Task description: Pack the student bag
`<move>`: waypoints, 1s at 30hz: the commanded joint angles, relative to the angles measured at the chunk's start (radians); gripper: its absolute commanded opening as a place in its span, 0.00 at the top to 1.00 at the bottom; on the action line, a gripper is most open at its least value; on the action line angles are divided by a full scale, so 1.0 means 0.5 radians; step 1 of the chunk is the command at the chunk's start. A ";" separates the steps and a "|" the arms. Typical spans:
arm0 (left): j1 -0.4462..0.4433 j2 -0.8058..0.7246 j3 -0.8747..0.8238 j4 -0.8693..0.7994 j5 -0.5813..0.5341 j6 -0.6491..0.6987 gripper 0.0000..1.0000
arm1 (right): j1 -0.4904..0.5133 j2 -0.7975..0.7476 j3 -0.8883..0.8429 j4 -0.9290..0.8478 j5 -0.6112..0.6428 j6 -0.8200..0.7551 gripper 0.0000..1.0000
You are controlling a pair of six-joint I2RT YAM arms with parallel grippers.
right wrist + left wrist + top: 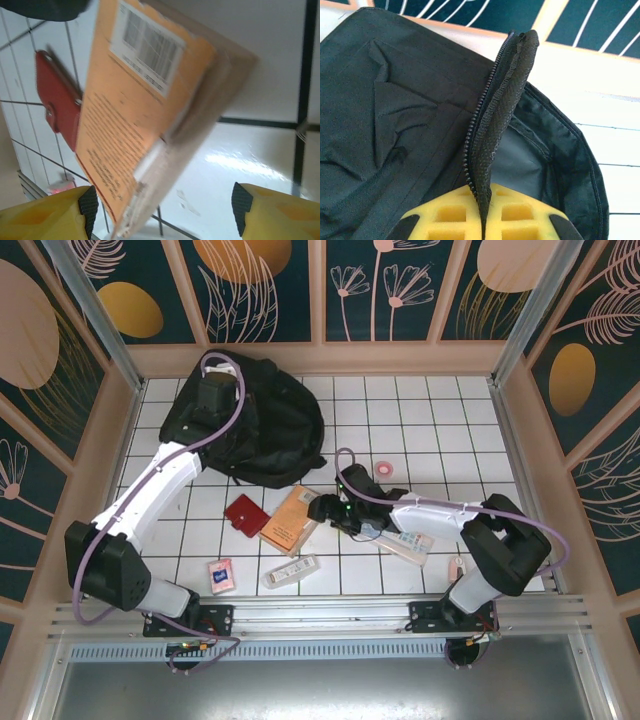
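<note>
One bag (pixel 250 425), black and limp, lies at the far left of the worktop (pixel 440 420). The left fingers (pixel 445 217) are clenched on its zip flap (pixel 505 100), probably the best hold, since soft cloth sags elsewhere. The right fingers (pixel 280 210) stand released either side of an orange book (pixel 135 115).

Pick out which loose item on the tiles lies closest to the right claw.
The orange book, lying right at the tips of the open right claw; the red wallet lies beyond it, the pink packet farther still.
</note>
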 commanded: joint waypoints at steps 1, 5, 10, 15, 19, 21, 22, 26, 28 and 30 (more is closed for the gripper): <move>0.012 -0.077 -0.110 -0.029 -0.142 0.067 1.00 | 0.015 -0.050 -0.067 0.083 -0.113 0.008 0.26; 0.012 -0.039 -0.241 0.046 0.184 -0.027 1.00 | 0.015 0.024 -0.120 0.259 -0.166 0.076 0.26; 0.009 0.142 -0.487 0.260 0.665 -0.287 1.00 | -0.019 0.142 -0.166 0.574 -0.199 0.220 0.26; -0.005 0.279 -0.690 0.471 0.876 -0.423 1.00 | -0.025 0.298 -0.139 0.785 -0.241 0.343 0.26; -0.033 0.376 -0.726 0.552 0.944 -0.462 1.00 | -0.031 0.428 -0.087 0.911 -0.274 0.414 0.27; -0.054 0.431 -0.720 0.581 0.985 -0.479 1.00 | -0.031 0.480 -0.057 0.990 -0.283 0.450 0.27; -0.073 0.457 -0.712 0.589 1.002 -0.476 1.00 | -0.033 0.499 -0.048 1.048 -0.284 0.474 0.27; -0.138 0.503 -0.668 0.592 1.023 -0.471 1.00 | -0.041 0.572 0.014 1.217 -0.280 0.537 0.27; -0.153 0.502 -0.655 0.601 1.048 -0.486 1.00 | -0.045 0.610 0.063 1.261 -0.290 0.550 0.27; -0.153 0.502 -0.656 0.623 1.082 -0.512 1.00 | -0.050 0.634 0.109 1.275 -0.284 0.548 0.27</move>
